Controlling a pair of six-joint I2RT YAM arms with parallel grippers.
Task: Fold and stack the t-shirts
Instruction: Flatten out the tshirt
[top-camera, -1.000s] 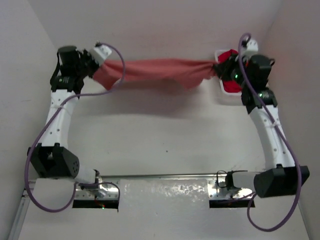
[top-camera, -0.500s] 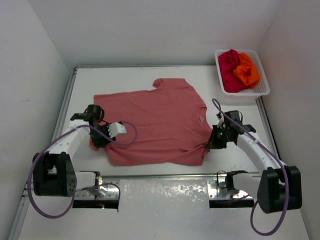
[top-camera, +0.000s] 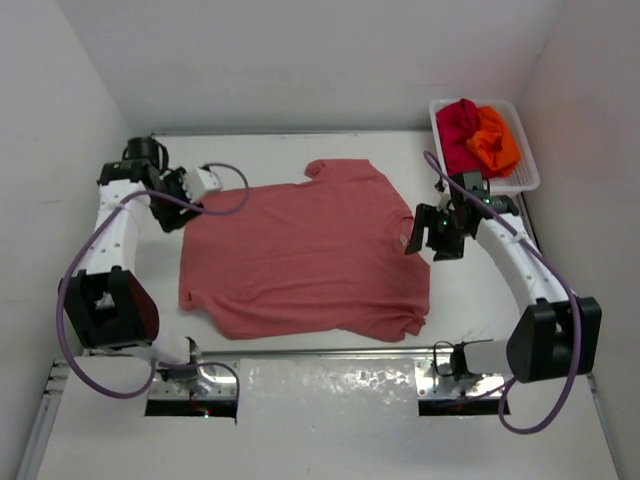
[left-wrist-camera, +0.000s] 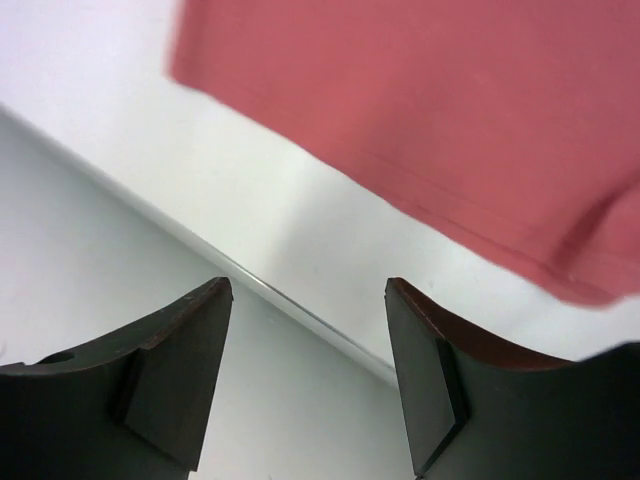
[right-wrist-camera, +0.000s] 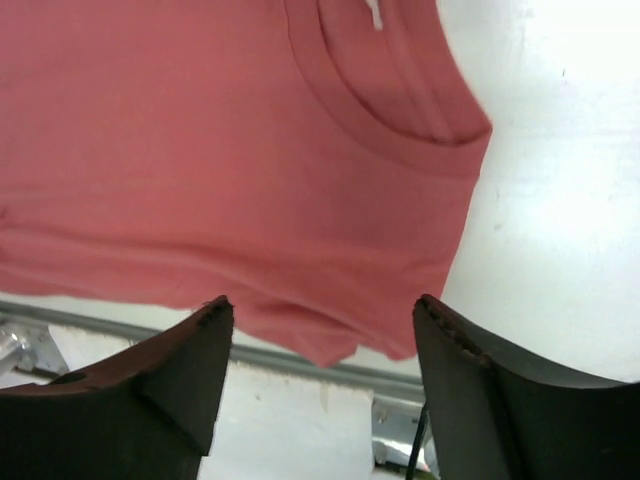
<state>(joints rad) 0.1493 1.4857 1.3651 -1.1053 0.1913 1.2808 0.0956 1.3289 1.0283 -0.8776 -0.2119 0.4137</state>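
the pink shirt (top-camera: 300, 250) lies spread flat mid-table (top-camera: 300, 145), collar toward the right arm. the orange shirt (top-camera: 497, 140) and red shirt (top-camera: 458, 135) sit bunched in the basket (top-camera: 530, 172) at the far right corner. the left gripper (left-wrist-camera: 308, 295) hovers by the pink shirt's left edge, jaws wide, empty. the right gripper (right-wrist-camera: 322, 310) hovers at the collar, jaws wide, empty.

Overhead and close wrist views share the salmon-pink t-shirt (top-camera: 300, 250).
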